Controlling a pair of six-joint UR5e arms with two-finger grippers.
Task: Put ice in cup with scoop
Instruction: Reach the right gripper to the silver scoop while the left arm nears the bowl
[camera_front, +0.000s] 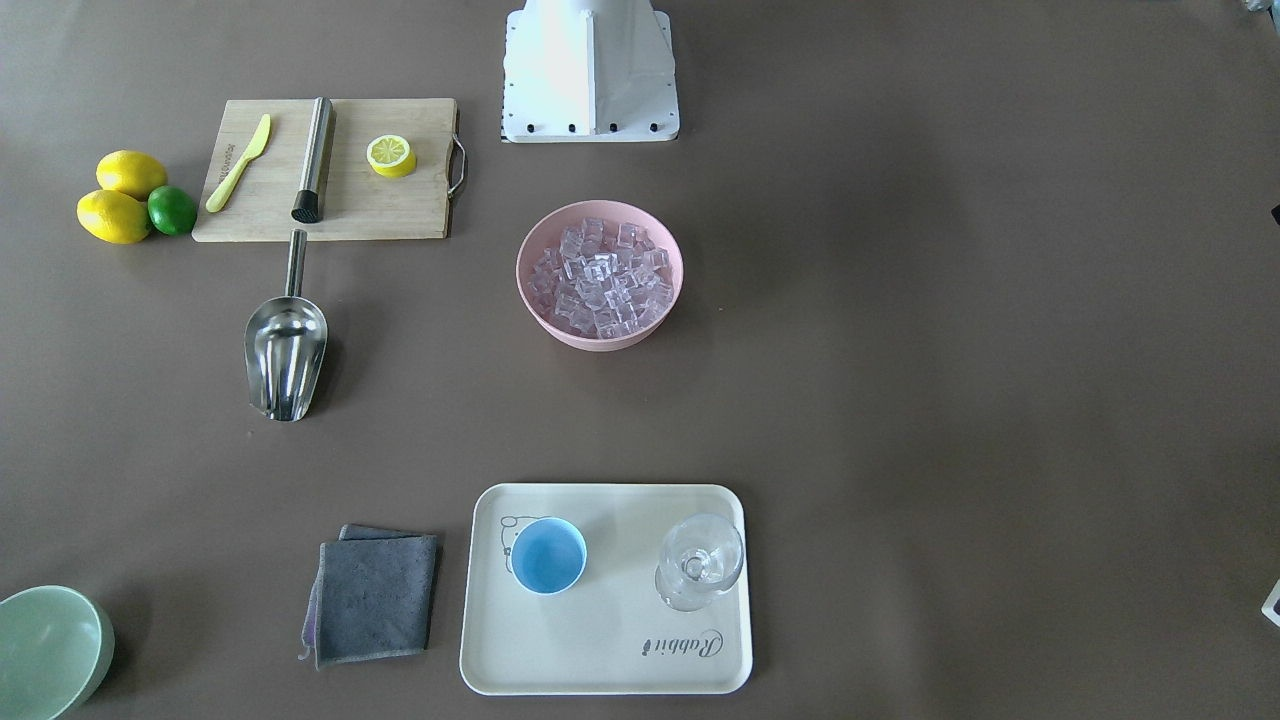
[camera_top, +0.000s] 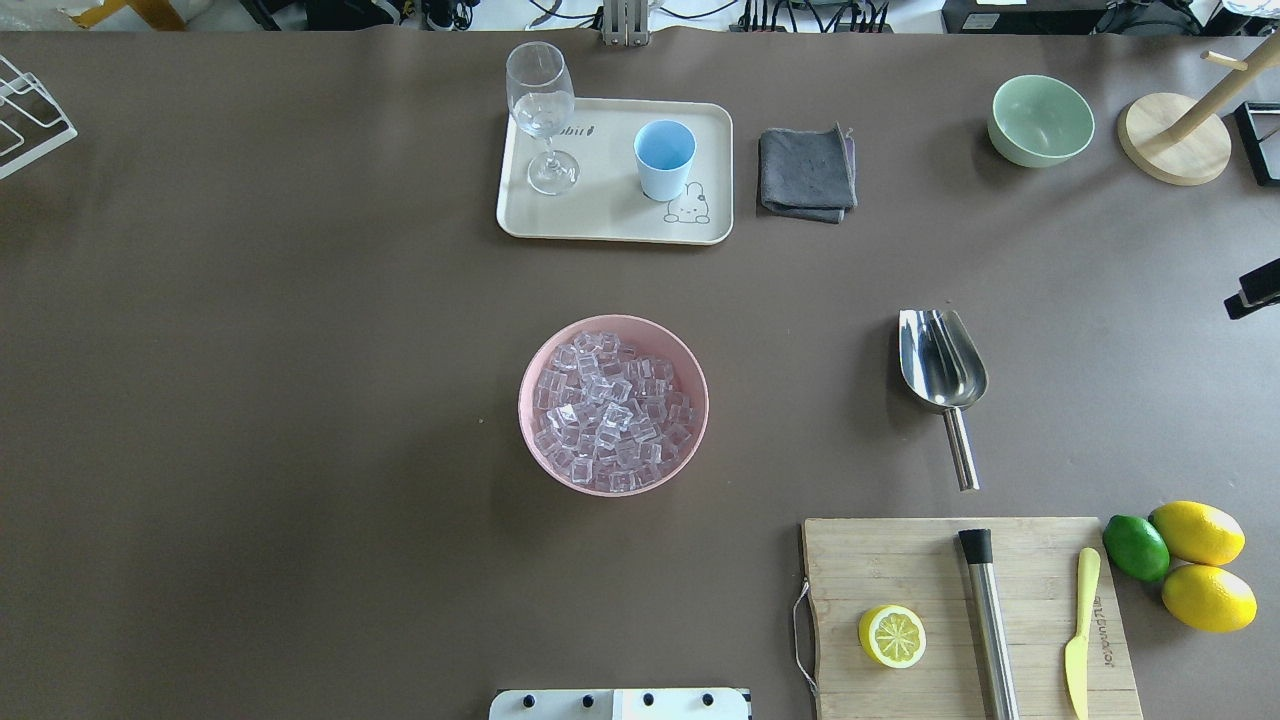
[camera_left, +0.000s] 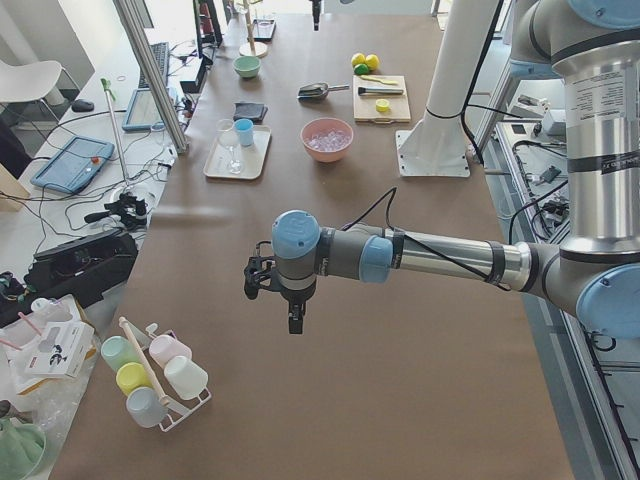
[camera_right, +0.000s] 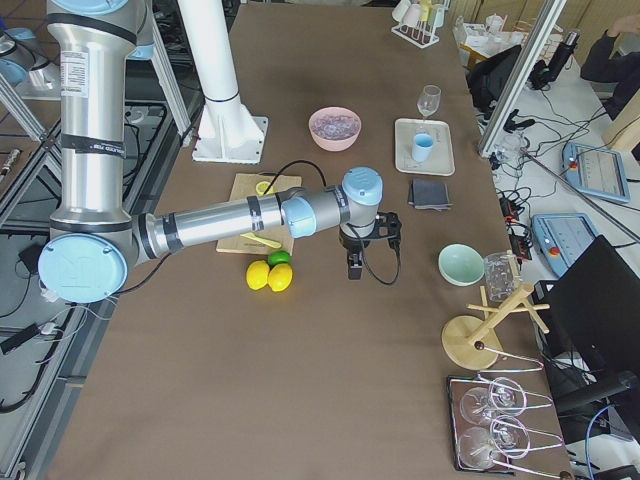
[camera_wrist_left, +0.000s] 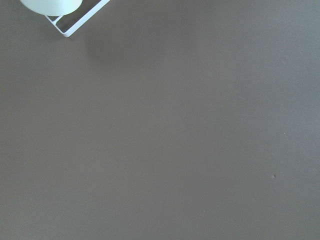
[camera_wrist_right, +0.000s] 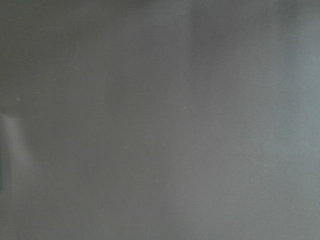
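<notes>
The task had not begun: the scoop (camera_top: 940, 365) lay untouched on the surface (camera_top: 300, 400) on the robot's right, trough up, its thin handle pointing toward the cutting board (camera_top: 900, 560) just beyond its tip. The ice (camera_top: 610, 405) sat heaped in the pink bowl (camera_top: 528, 385) at mid-surface, and the cup (camera_top: 664, 158) stood upright and empty on the tray (camera_top: 600, 215) beside the stemmed glass (camera_top: 541, 110), well apart from both. The next move looked like a reach to the scoop's handle, a narrow low-lying rod needing a careful pinch, likely by the nearer right arm. Both arms stretched out level over the surface's far ends, wrists bent so the left tool (camera_left: 292, 318) and right tool (camera_right: 356, 268) pointed down; whether either was open or closed I could not tell
</notes>
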